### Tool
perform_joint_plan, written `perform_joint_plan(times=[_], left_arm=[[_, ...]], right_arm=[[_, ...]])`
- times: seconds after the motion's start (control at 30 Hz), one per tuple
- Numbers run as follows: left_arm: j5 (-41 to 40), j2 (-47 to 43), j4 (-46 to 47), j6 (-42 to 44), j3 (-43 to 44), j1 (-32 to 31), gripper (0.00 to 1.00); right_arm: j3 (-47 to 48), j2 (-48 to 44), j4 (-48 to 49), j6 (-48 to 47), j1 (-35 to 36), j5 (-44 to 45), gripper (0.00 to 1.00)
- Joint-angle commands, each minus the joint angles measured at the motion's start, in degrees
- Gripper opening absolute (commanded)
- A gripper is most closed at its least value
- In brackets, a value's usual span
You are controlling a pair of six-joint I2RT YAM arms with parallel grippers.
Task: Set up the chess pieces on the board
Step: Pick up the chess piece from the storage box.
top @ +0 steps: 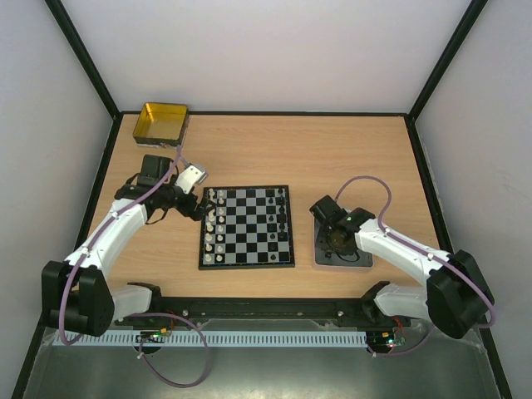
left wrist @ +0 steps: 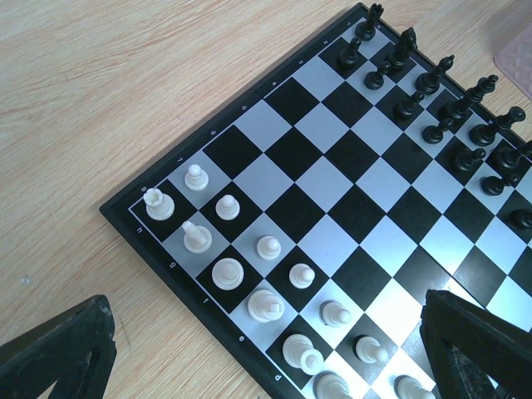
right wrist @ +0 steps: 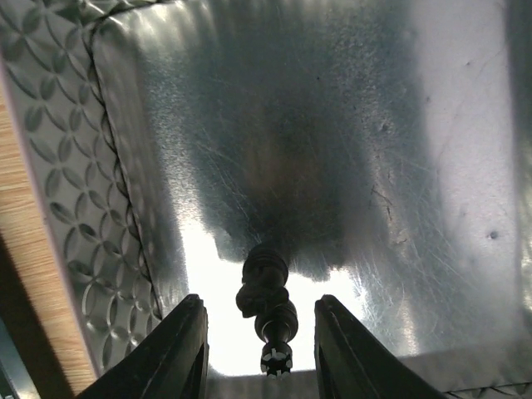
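Note:
The board [top: 246,226] lies mid-table. Whitish chess pieces [top: 214,224] stand along its left side and black ones [top: 279,223] along its right. In the left wrist view the whitish pieces [left wrist: 266,303] fill the near rows of the board [left wrist: 332,179] and the black pieces [left wrist: 453,108] the far rows. My left gripper [top: 202,208] hovers open and empty over the board's left edge [left wrist: 274,370]. My right gripper [top: 334,239] is open low over the dark grey tray [top: 362,259]. Black chess pieces [right wrist: 268,291] lie on the tray [right wrist: 349,125] between its fingers [right wrist: 177,353], untouched.
A yellow tin [top: 162,122] stands at the far left corner of the wooden table. The tray's raised patterned rim [right wrist: 66,208] runs along the left of the right wrist view. Black-framed white walls enclose the table.

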Motion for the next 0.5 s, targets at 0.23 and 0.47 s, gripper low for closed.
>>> perform_joint_plan(times=[0.23,0.47], left_arm=[[0.3,0.7,-0.9,0.2,-0.2,-0.5,0.99],[0.2,0.6,-0.8,0.3,-0.3,-0.6,0.99]], right_arm=[[-3.8,1.1,5.1,-0.8,-1.4,-1.5,0.32],[-4.5,2.2,6.7,-0.9,-1.6,-2.0,0.29]])
